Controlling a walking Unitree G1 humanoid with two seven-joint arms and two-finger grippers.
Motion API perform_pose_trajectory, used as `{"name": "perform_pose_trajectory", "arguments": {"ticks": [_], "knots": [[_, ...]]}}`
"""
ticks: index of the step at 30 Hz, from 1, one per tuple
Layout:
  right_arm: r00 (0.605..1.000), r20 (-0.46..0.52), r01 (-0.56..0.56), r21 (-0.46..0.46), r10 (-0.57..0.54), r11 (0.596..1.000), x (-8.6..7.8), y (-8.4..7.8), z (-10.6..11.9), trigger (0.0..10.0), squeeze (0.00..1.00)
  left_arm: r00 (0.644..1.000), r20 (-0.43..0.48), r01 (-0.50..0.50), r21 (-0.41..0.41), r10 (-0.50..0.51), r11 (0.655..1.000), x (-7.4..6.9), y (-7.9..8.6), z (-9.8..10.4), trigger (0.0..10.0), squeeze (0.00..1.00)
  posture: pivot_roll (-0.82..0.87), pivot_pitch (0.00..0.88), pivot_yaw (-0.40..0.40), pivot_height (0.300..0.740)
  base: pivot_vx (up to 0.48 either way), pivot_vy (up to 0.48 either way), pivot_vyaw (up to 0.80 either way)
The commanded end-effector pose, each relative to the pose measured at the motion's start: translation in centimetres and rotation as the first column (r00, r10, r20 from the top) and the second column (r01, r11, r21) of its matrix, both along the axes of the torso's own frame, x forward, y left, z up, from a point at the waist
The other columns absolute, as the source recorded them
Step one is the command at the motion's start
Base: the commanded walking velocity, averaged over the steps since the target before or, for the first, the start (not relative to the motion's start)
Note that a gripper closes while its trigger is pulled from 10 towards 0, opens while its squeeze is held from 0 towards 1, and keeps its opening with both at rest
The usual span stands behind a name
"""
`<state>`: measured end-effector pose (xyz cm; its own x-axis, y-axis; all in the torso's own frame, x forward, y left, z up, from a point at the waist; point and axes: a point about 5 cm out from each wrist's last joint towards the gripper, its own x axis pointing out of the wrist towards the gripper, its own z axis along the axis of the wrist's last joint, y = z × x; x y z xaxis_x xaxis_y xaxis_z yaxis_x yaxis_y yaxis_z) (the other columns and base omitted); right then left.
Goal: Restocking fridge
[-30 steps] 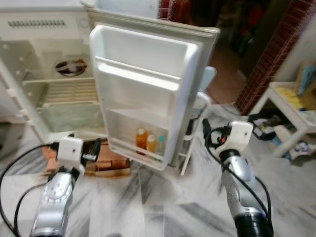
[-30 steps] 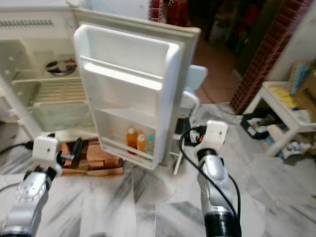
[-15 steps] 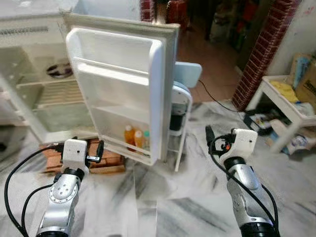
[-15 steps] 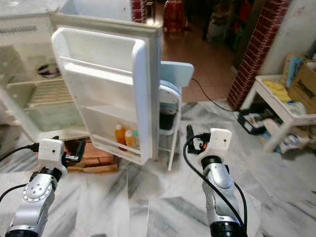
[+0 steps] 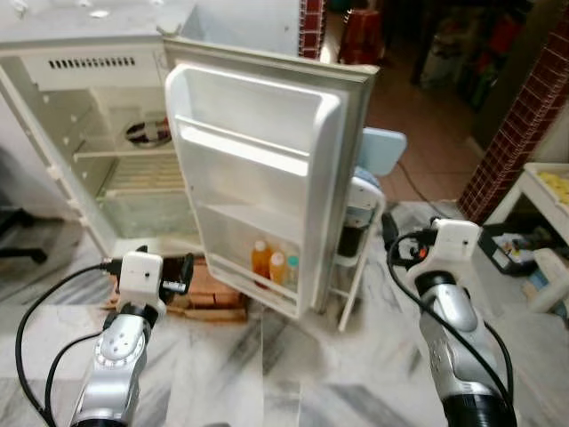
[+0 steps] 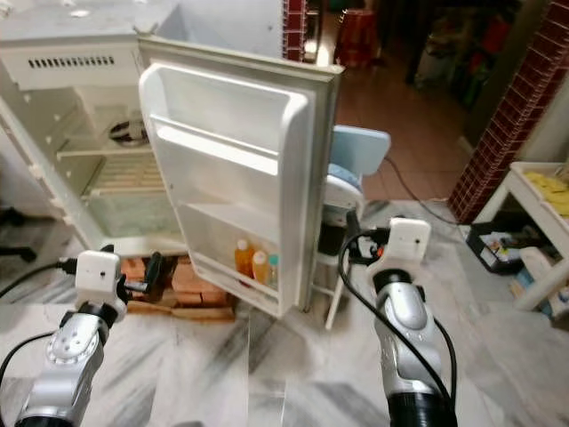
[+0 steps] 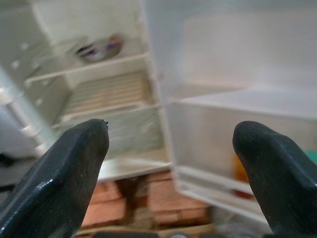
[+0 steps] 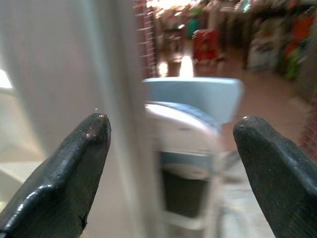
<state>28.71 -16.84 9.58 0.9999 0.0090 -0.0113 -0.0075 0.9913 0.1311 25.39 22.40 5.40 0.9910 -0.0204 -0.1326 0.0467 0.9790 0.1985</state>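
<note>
No lettering seems readable anywhere; the bottles' (image 5: 271,264) labels blur.

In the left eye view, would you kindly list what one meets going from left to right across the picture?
Fridge interior → left gripper → open fridge door → bottles in its bottom shelf → folding chair → right gripper → brick pillar → white side table.

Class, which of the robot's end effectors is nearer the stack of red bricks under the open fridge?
Left. The left end effector hangs just in front of the red bricks, while the right end effector is off beyond the white fridge door, beside the pale blue chair.
</note>
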Motion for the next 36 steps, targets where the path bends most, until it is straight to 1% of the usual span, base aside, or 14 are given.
{"name": "perform_pose_trajectory", "arguments": {"ticks": [1,3,5,10,20,25,34,36], "knots": [[1.0,0.004,-0.002,-0.013,0.002,1.0,0.1,-0.3,0.2,10.0,0.0,1.0,0.018,0.017,0.001,-0.017,1.0,0.5,-0.5,0.4,10.0,0.0,0.01,0.0,-0.001,0.74,0.446,0.0,0.0],[1.0,0.006,-0.008,-0.015,0.008,1.0,0.1,-0.2,0.2,10.0,0.0,1.0,0.02,0.013,-0.004,-0.013,1.0,0.5,-0.4,0.4,10.0,0.0,0.01,0.0,-0.001,0.74,0.416,0.0,0.0],[1.0,0.01,-0.001,-0.009,0.001,1.0,0.2,-0.4,0.3,10.0,0.0,1.0,0.016,-0.002,-0.016,0.002,1.0,0.3,-0.5,0.3,10.0,0.0,0.01,0.0,-0.003,0.74,0.0,0.0,0.0],[1.0,0.027,-0.01,-0.024,0.011,1.0,0.3,-0.7,0.6,10.0,0.0,1.0,0.01,0.028,-0.023,-0.028,0.999,0.0,-1.0,0.0,10.0,0.0,0.01,0.0,-0.005,0.74,0.0,0.0,0.0],[0.999,0.032,-0.025,-0.034,0.026,0.999,0.6,-0.6,0.8,10.0,0.0,1.0,0.007,0.029,-0.021,-0.028,0.999,-0.1,-1.2,-0.2,10.0,0.0,0.01,0.0,-0.012,0.74,0.0,-0.444,0.0],[0.998,0.04,-0.039,-0.042,0.041,0.998,0.7,-0.6,0.8,10.0,0.0,1.0,0.001,0.026,-0.021,-0.026,0.999,-0.2,-1.2,-0.3,10.0,0.0,0.02,0.0,-0.013,0.74,0.0,-0.439,0.57],[0.995,0.056,-0.077,-0.044,0.079,0.996,1.3,0.0,1.3,10.0,0.0,1.0,0.009,0.011,-0.015,-0.011,1.0,-0.1,-0.8,0.1,10.0,0.0,0.04,0.0,-0.011,0.74,0.0,0.0,0.76],[0.993,0.065,-0.092,-0.047,0.095,0.995,1.4,0.3,1.5,10.0,0.0,1.0,0.006,0.006,-0.005,-0.006,1.0,-0.3,-0.7,0.2,10.0,0.0,0.05,0.0,-0.013,0.74,0.0,0.0,0.75]]}}
